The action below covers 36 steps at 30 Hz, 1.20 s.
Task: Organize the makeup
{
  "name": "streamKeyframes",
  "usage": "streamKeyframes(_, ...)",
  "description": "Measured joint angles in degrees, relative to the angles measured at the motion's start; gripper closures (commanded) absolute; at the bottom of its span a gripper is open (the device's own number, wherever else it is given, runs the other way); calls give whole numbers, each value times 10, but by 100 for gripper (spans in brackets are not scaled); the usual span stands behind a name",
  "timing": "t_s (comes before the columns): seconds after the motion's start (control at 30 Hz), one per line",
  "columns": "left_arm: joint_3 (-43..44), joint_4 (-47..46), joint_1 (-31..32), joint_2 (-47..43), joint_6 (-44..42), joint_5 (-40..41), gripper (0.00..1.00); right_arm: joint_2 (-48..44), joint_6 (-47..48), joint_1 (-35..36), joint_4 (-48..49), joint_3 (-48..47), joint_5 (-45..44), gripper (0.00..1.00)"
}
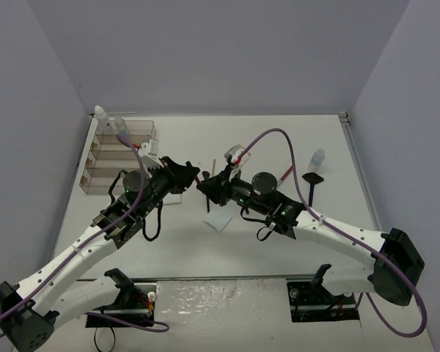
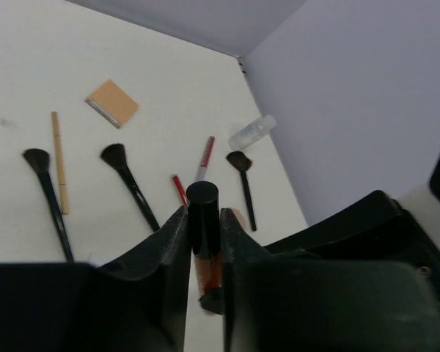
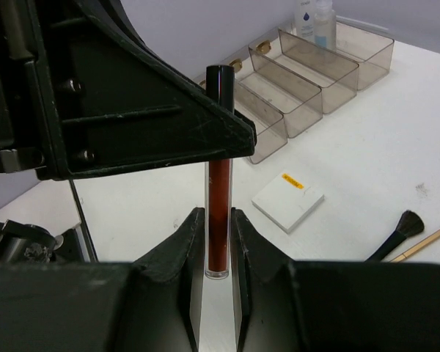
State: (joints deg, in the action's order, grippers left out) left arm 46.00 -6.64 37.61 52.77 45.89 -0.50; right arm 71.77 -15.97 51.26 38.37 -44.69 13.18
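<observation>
- My right claw [image 3: 218,220] is clamped on the lower, clear end of a red lip tube [image 3: 219,176]. Both fingers press its sides, and the tube runs straight out ahead of the fingertips to its black cap.
- My left claw [image 2: 204,218] is pinched on the same lip tube just below that cap, and its fingers cross the tube rather than run along it. The tube therefore spans both claws at once, raised above the table [image 1: 279,147].
- I read this as a hand-over. The organizer tray [image 3: 308,81] lies past the left claw, on the far side from my right claw, so the left is better placed to deliver.
- Holding opposite ends gives each claw its own stretch of tube and keeps the fingers from clashing.
- The danger, as I judge it, is timing: such a thin, smooth tube could swing or slip if one claw lets go before the other holds firmly.
- Ahead of my left fingertips, down on the table and well apart from them, lie three black brushes [image 2: 128,183], a wooden stick [image 2: 59,161], a tan compact [image 2: 112,103], a clear bottle [image 2: 251,132] and another red tube [image 2: 205,156], not yet sorted.
- To the right of my right claw a white pad [image 3: 287,200] lies near, between the claw and the tray.
</observation>
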Motion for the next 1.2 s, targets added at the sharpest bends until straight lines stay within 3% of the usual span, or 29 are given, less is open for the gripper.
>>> streamKeyframes(0.17,-12,-18,2,1,14,6,100,0,-1,1,8,5,-4,47)
streamKeyframes(0.27,-25,-24,2,2,17,14,100,0,4,2,7,5,-6,23)
streamKeyframes(0.33,-32,-24,2,3,17,28,100,0,9,2,2,5,-13,12)
streamKeyframes(0.57,-36,-18,-31,7,-16,106,100,-15,47,1,-70,5,-74,4)
streamKeyframes(0.8,-22,-39,-241,92,-9,97,100,-111,84,-3,-136,27,-165,0)
streamKeyframes(1.0,34,-133,-399,265,72,55,100,-198,98,-6,-167,83,-228,0)
streamKeyframes(1.2,125,-221,-462,470,151,23,100,-256,107,-7,-196,115,-259,0)
